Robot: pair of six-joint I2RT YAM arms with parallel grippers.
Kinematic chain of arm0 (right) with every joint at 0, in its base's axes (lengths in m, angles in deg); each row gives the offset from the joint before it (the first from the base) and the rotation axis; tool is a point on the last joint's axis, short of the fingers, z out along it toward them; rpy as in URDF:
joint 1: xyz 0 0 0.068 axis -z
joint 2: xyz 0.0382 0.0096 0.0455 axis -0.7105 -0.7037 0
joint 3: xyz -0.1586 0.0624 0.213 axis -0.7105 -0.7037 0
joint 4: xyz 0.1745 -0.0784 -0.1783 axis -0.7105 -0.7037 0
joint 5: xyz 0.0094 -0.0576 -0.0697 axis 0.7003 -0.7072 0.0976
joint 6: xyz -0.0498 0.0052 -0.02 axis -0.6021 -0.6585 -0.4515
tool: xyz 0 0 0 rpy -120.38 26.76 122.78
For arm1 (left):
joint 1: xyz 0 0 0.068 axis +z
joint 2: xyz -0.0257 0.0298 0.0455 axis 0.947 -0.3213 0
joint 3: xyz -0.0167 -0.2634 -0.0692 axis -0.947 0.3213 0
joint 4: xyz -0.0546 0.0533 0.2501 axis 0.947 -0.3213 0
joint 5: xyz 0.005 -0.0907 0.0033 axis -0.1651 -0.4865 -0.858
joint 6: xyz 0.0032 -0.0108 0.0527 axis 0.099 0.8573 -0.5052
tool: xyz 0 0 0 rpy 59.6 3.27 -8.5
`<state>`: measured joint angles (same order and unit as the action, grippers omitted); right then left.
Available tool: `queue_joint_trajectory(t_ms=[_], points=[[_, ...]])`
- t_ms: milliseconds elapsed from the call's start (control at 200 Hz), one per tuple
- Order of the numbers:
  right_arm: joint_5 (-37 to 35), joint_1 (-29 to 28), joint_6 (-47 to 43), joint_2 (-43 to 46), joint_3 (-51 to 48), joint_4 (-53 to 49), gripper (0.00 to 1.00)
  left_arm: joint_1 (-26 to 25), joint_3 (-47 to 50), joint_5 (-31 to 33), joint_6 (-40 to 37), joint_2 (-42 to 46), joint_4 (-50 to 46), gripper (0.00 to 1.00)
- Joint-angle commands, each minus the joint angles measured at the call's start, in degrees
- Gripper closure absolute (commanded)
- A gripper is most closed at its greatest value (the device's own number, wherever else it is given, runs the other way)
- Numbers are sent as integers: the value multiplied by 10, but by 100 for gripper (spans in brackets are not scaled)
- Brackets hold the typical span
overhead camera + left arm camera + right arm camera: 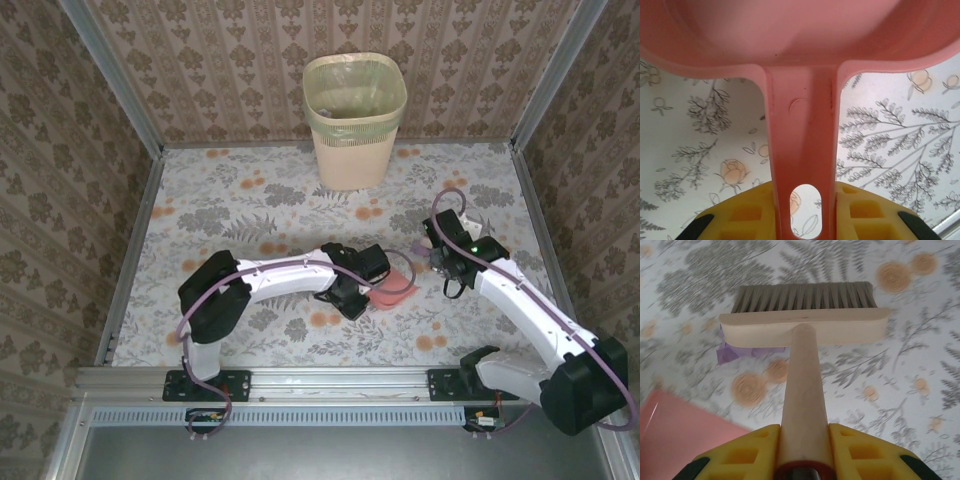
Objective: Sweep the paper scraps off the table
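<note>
Seemingly the job is sitting somewhere in its middle. The left gripper [806, 215] is clamping the handle of the pink dustpan [800, 35] between its yellow fingers [747, 217], holding the pan low over the table [230, 200] near its centre. The right gripper [802, 452] is squeezing the wooden handle of the brush [805, 322], with the bristles pointing away from the wrist. The brush head is lying over a purple scrap [729, 353], which is peeking out under its left end. That scrap is resting on the cloth, near the pan's corner but apart from it, so it is not yet going in. I am judging it to be the piece in hand now. I cannot tell whether other scraps are already lying in the pan, since its floor is showing only in part, and elsewhere the orange flowers are making small bits hard to pick out. The bin [355, 120] is standing by the far wall, well apart from both arms, so the emptying is likely waiting too.
</note>
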<state>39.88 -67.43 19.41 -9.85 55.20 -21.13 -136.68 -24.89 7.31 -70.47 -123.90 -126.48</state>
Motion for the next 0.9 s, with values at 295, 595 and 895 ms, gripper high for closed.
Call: queue_joint_trajectory(t_ms=[295,595,895], points=[[124,-86,30,84,2,-42,100,26,13,-3,-9,-7,7,100],[39,-79,14,121,6,-29,100,26,31,-2,-7,4,35,82],[45,-71,5,84,-9,3,100,24,62,15,-5,56,74,44]])
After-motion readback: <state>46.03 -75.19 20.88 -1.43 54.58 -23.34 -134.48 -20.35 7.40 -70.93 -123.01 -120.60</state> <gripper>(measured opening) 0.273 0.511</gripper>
